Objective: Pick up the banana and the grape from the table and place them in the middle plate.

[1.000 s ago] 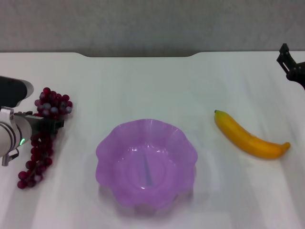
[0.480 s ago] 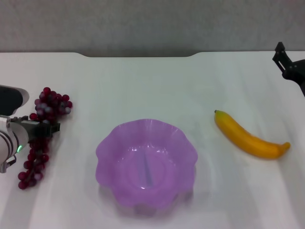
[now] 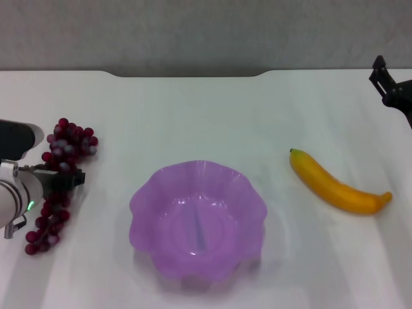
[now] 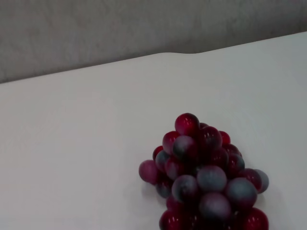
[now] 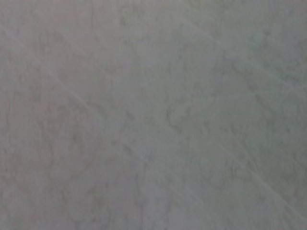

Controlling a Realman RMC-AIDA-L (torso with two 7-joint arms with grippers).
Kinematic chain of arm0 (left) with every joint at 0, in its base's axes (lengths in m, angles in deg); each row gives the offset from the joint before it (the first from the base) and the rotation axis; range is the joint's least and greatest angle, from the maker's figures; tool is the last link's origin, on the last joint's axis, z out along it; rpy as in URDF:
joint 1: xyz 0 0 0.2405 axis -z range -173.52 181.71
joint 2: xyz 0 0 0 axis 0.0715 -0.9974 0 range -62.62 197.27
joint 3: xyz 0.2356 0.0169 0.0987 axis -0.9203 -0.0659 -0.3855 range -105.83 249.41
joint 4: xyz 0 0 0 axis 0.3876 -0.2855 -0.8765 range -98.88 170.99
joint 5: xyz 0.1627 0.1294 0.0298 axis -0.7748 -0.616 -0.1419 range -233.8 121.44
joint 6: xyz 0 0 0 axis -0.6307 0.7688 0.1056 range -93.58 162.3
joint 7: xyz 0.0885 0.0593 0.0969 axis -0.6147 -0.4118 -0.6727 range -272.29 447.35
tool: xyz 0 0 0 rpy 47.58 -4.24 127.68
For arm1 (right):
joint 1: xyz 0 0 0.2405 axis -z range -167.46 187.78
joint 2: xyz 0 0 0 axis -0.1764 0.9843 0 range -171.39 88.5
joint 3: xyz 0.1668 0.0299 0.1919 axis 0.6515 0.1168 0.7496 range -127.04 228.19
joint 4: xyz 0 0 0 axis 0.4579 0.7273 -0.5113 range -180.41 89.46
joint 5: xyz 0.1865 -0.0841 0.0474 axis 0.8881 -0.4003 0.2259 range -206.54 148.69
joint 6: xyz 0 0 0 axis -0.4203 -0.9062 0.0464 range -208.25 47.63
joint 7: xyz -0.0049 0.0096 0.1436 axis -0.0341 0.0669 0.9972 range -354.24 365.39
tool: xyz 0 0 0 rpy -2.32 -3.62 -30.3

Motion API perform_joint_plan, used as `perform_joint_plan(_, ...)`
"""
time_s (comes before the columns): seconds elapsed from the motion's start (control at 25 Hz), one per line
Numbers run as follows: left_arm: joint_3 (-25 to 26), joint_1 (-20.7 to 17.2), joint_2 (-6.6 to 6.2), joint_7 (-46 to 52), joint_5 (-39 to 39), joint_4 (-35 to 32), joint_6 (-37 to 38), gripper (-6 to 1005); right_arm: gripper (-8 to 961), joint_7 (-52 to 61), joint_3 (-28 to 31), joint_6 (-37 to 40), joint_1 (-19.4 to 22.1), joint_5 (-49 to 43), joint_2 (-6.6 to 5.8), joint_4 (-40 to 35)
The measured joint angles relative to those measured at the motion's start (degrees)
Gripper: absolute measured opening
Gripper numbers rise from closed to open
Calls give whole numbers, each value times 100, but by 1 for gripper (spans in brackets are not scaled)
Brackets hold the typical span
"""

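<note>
Dark red and purplish, the grape [image 3: 56, 177] bunch lies on the white table [image 3: 206, 116] at its left side, well apart from the purple plate [image 3: 197, 219] in the middle. Your left gripper [image 3: 61, 179] sits across the middle of the bunch, its dark fingers low among the berries; whether they have closed on the bunch I cannot tell. The left wrist view shows only the upper cluster of the grape [image 4: 204, 182] on bare table, none of the fingers.

You are, by my judgement, at the first pick: securing the grape. The plate holds nothing yet. The banana [image 3: 336, 183] lies untouched on the right side of the table, its green tip toward the plate. Your right gripper [image 3: 388, 84] hangs at the far right edge, well clear of the banana and idle; its fingers cannot be read either.

The next move calls for a firm hold across the thick part of the bunch, a straight lift until the trailing berries clear the table, then a carry to the right over the scalloped rim before release.

Against the frame a second ago, the left arm has shifted slightly outward and lower along the bunch, but the bunch has stayed almost in place. The right gripper has edged up and back. Plate and banana are unchanged.
</note>
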Motion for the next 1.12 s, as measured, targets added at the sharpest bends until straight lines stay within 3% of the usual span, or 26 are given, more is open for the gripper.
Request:
perform_joint_plan(0.24, -5, 2, -23, -1, 136, -20, -126, 891, 865, 0, 0, 4, 13, 0, 0, 0)
perform_joint_plan(0.32, -4, 14, -30, -2, 269, -42, -204, 711, 864, 0, 0, 5, 18, 0, 0, 0)
perform_joint_plan(0.56, 24, 34, -50, -12, 356, -121, -354, 588, 863, 0, 0, 13, 23, 0, 0, 0)
perform_joint_plan(1.12, 7, 11, -24, -48, 355, -212, -338, 495, 861, -29, -62, 97, 35, 0, 0, -10)
